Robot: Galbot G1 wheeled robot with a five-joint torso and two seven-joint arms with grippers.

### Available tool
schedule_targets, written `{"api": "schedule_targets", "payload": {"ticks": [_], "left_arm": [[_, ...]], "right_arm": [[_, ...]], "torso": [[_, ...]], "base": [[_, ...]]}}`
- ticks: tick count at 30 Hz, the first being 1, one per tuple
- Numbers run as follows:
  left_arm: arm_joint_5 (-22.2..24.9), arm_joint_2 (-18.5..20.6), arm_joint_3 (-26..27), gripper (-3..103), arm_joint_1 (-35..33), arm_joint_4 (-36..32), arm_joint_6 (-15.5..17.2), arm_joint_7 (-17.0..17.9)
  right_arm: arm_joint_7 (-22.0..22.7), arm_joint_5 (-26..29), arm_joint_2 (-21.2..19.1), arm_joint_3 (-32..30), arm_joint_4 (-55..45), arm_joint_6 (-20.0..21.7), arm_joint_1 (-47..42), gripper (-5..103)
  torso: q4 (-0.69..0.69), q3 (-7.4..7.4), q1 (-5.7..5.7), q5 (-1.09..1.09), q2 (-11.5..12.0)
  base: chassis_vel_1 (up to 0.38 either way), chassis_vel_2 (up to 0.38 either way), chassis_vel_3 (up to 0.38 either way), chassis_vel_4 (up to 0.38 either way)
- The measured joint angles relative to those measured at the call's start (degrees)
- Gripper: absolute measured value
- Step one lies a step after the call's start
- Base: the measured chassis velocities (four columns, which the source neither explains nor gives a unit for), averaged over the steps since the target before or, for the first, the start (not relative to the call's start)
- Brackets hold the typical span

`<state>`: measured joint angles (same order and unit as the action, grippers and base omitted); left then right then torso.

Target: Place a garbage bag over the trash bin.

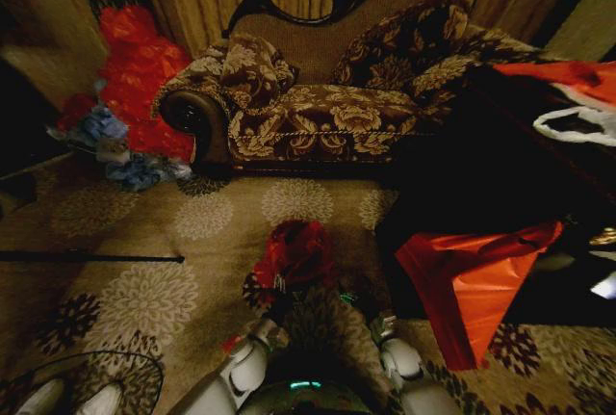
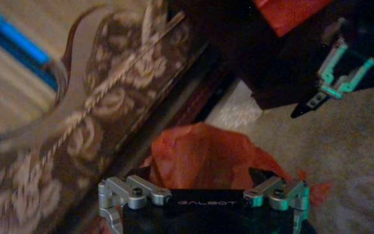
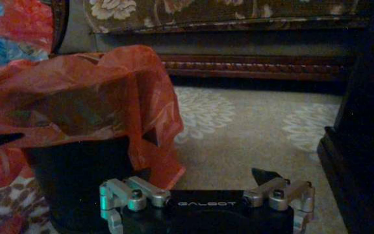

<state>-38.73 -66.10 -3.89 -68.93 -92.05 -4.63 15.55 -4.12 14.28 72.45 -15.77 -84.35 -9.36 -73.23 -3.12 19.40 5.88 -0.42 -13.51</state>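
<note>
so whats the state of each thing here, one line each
garbage bag: draped loosely over the bin's top, crumpled, not pulled down the sides
trash bin: upright on the carpet, lower side bare
left pincer: open, close by the bag
right pincer: open, beside the bin, holding nothing
orange-red sheet: hanging over the dark table's edge
heap of bags: piled beside the sofa

A: Colours, my frames?
B: Garbage bag [image 3: 76,97] shiny red; trash bin [image 3: 83,180] beneath plain black.
A: Surroundings?
B: Sofa [image 1: 327,116] brown with cream floral pattern. Carpet [image 1: 173,232] tan, pale flower medallions. Plastic sheet [image 1: 472,275] orange-red. Heap of bags [image 1: 135,78] red over blue.
A: My hardware?
B: Right gripper [image 2: 340,85] silver-teal, black tips.
</note>
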Motion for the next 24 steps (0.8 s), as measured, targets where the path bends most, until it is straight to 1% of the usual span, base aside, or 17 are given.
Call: {"api": "schedule_targets", "payload": {"ticks": [1,2,4,5,10,14,23,24], "left_arm": [[-2.51,-0.38,-0.32,100,1.23,1.47,-1.51,0.04],[-2.51,-0.38,-0.32,100,1.23,1.47,-1.51,0.04],[-5.58,-0.52,-1.37,100,3.5,3.63,-3.69,-0.03],[-6.15,-0.46,-2.07,100,4.42,4.31,-3.96,-0.06],[-7.92,-0.67,-3.19,100,7.04,7.02,-3.8,-0.6],[-10.92,-1.88,-2.96,100,8.54,10.03,-4.53,-1.81],[-13.93,-2.33,-2.3,100,9.3,11.18,-6.25,-2.78],[-14.06,-2.22,-2.22,102,9.38,11.18,-6.39,-2.96]], "right_arm": [[0.0,0.3,-0.04,0.1,0.0,-0.13,0.03,100],[0.0,0.3,-0.04,0.1,0.0,-0.13,0.03,100],[-0.01,0.56,-0.02,0.23,0.01,-0.16,0.21,100],[-0.01,0.62,0.06,0.28,0.06,-0.16,0.4,100],[-0.01,0.88,0.44,0.46,0.17,-0.17,0.9,100],[0.0,1.31,0.57,0.48,0.18,-0.2,1.15,100],[0.09,2.03,0.58,0.27,0.76,-0.3,1.55,100],[0.09,2.04,0.7,0.28,0.95,-0.3,1.68,100]], "torso": [[0.0,0.0,0.0,0.01,0.0],[0.0,0.0,0.0,0.01,0.0],[0.0,0.0,0.0,0.0,0.0],[0.0,0.0,0.0,0.0,0.0],[0.0,0.0,0.0,0.01,0.0],[0.0,0.0,0.0,0.0,0.0],[0.0,0.0,0.0,-0.01,0.0],[0.0,0.0,0.0,0.0,0.0]], "base": [[0.0,0.0,0.0,0.0],[0.0,0.0,0.0,0.0],[0.0,0.0,0.0,0.0],[0.0,0.0,0.0,0.0],[0.0,0.0,0.0,0.0],[0.0,0.0,0.0,0.0],[0.0,0.0,0.0,0.0],[0.0,0.0,0.0,0.0]]}}
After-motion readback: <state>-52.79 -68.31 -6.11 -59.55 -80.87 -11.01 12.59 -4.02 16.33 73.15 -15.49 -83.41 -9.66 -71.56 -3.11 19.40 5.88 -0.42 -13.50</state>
